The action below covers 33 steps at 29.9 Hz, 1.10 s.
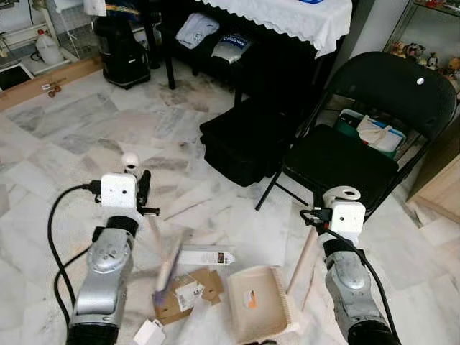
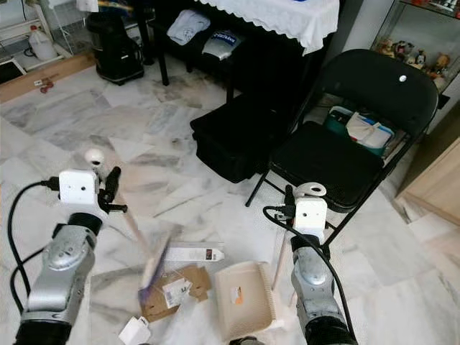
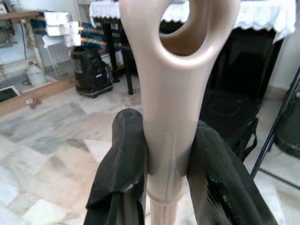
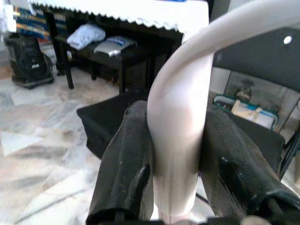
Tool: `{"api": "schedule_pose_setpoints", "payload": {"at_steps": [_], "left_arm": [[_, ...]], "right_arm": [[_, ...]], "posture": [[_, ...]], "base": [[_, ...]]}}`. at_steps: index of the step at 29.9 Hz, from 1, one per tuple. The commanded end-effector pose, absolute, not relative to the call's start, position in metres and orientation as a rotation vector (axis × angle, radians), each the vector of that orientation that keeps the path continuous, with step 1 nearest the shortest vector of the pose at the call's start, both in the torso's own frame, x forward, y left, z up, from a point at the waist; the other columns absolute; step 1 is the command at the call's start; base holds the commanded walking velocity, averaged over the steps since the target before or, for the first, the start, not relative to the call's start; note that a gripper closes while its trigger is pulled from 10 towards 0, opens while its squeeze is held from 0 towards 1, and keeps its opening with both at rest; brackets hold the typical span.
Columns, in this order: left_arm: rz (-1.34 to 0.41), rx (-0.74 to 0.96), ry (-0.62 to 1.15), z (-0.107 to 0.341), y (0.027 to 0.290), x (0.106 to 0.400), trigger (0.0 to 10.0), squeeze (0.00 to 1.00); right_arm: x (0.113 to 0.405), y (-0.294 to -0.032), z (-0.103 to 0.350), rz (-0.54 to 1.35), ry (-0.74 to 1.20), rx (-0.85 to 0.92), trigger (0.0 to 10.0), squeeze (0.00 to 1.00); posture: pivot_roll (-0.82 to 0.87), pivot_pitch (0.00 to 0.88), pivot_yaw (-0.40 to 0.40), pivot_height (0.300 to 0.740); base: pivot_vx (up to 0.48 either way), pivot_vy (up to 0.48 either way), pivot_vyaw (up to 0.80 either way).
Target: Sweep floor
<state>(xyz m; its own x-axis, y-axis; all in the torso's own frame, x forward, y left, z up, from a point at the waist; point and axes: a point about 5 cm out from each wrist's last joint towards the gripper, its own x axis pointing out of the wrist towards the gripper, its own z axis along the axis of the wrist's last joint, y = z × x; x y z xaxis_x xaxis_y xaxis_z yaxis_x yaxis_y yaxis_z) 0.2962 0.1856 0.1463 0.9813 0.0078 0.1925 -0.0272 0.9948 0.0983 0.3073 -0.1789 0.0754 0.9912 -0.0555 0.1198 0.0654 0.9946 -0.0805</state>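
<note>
My left gripper (image 1: 144,195) is shut on the upper end of a beige broom handle (image 3: 168,93), which has a loop at its top. The broom's head (image 1: 167,272) is blurred, low over the marble floor beside the litter. That litter is a torn cardboard piece (image 1: 188,291), a long white box (image 1: 206,256) and a small white box (image 1: 149,333). My right gripper (image 4: 178,110) is shut on the curved pale handle (image 4: 176,140) of a beige dustpan (image 1: 259,302). The dustpan rests on the floor just right of the cardboard.
A black folding chair (image 1: 345,162) stands close ahead on the right, with a black case (image 1: 248,144) on the floor to its left. Behind them is a table with a white cloth (image 1: 287,18). A black appliance (image 1: 118,47) stands far left, a wooden cabinet (image 1: 442,187) at right.
</note>
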Motion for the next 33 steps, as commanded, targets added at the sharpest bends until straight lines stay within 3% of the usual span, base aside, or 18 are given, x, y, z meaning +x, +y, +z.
{"api": "schedule_pose_setpoints", "payload": {"at_steps": [1,16,23,33], "left_arm": [[0.052,0.113,-0.227,0.150,0.191,0.293,10.0,0.00],[0.027,0.062,-0.256,0.147,0.179,0.292,10.0,0.00],[0.020,0.051,-0.262,0.148,0.177,0.292,10.0,0.00],[0.022,0.046,-0.267,0.149,0.177,0.291,10.0,0.00]], "right_arm": [[0.311,-0.181,0.085,-0.073,-0.169,-0.070,10.0,0.00],[0.309,-0.180,0.081,-0.081,-0.159,-0.077,10.0,0.00],[0.310,-0.179,0.082,-0.084,-0.160,-0.079,10.0,0.00],[0.309,-0.181,0.080,-0.097,-0.149,-0.064,10.0,0.00]], "posture": [[0.13,0.118,-0.052,0.740],[0.12,0.088,-0.046,0.740],[0.12,0.093,-0.045,0.740],[0.12,0.112,-0.047,0.740]], "base": [[0.000,0.000,0.00],[0.000,0.000,0.00],[0.000,0.000,0.72],[0.000,0.000,0.00]]}}
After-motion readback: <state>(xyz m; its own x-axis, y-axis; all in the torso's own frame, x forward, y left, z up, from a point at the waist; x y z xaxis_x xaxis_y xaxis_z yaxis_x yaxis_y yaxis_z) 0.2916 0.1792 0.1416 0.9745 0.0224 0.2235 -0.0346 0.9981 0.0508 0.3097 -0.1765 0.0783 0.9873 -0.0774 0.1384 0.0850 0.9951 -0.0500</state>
